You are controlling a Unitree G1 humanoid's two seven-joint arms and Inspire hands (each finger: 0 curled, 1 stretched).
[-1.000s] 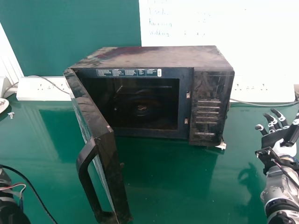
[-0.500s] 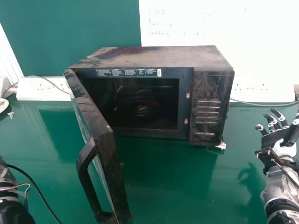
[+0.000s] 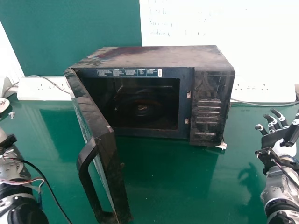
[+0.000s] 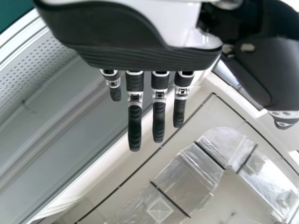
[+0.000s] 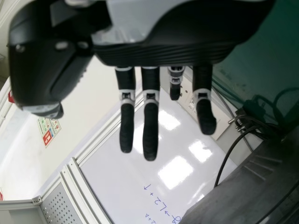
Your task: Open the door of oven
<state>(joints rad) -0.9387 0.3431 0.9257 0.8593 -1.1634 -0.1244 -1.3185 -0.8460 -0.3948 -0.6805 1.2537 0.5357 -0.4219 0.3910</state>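
Oven point(image 3: 154, 58) left of right hand point(image 3: 274, 137)

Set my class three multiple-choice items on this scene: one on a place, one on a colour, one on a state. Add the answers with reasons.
1. In the head view, where is the right hand relative to the oven?
A) Inside it
B) On top of it
C) To its right

2. What colour is the table?
A) White
B) Green
C) Red

3. How is the door?
A) Open
B) Shut
C) Detached

1: C, the right hand is over the table, beyond the oven's right side.
2: B, its surface is green.
3: A, the door is swung out, exposing the cavity.
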